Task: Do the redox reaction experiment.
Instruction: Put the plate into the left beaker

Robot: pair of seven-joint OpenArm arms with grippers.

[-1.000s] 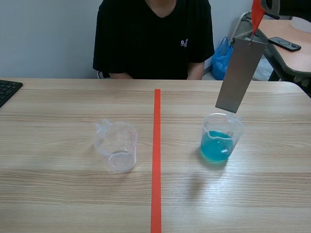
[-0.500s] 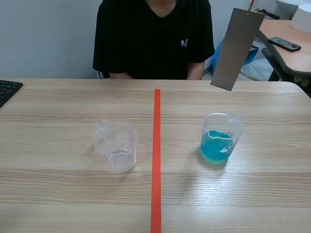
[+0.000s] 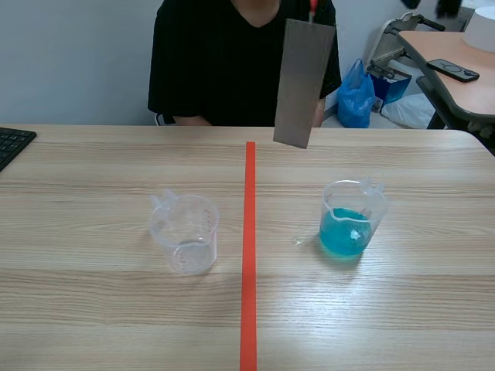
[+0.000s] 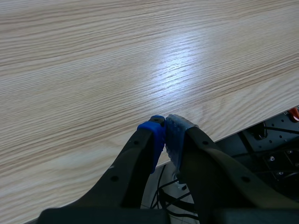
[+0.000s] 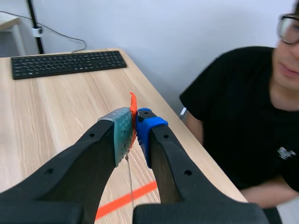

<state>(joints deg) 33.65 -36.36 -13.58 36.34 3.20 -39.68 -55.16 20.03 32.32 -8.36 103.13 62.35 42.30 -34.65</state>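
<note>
Your left gripper (image 4: 164, 135) is clenched on nothing, its pads meeting over the wood-grain table's (image 4: 93, 70) edge. Farther out stand an empty clear plastic cup (image 3: 184, 232) and a spouted cup of blue liquid (image 3: 352, 220). Beyond them a flat grey metal plate (image 3: 304, 83) hangs tilted, right of the tape line (image 3: 249, 232). Only the right wrist view shows your right gripper (image 5: 133, 125), which pinches an orange-red tab (image 5: 132, 105). The scene view cuts that gripper off.

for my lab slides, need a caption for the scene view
Grey metal sheet hangs by its orange tag above the table; empty beaker and beaker of blue liquid flank the tape line.
</note>
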